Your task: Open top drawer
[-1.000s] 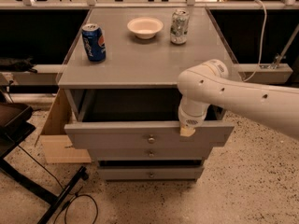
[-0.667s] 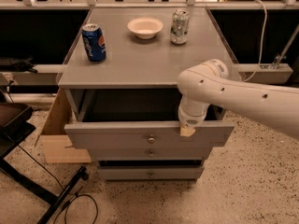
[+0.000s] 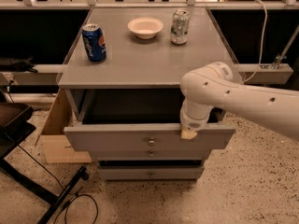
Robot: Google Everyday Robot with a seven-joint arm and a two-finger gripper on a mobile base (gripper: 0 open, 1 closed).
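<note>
Camera view shows the top drawer (image 3: 117, 141) pulled far out, mid-frame. The gripper (image 3: 189, 133) sits on its front edge, and I cannot tell its hold. The job looks nearly done.

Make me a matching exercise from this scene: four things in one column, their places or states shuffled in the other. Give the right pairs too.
Things:
1. blue can
2. white bowl
3. top drawer
4. gripper

Places or states:
A. at the drawer's upper front edge, right of the knob
B. left side of the cabinet top
C. pulled out, inside showing
D. rear middle of the cabinet top

Pairs: 1-B, 2-D, 3-C, 4-A.
</note>
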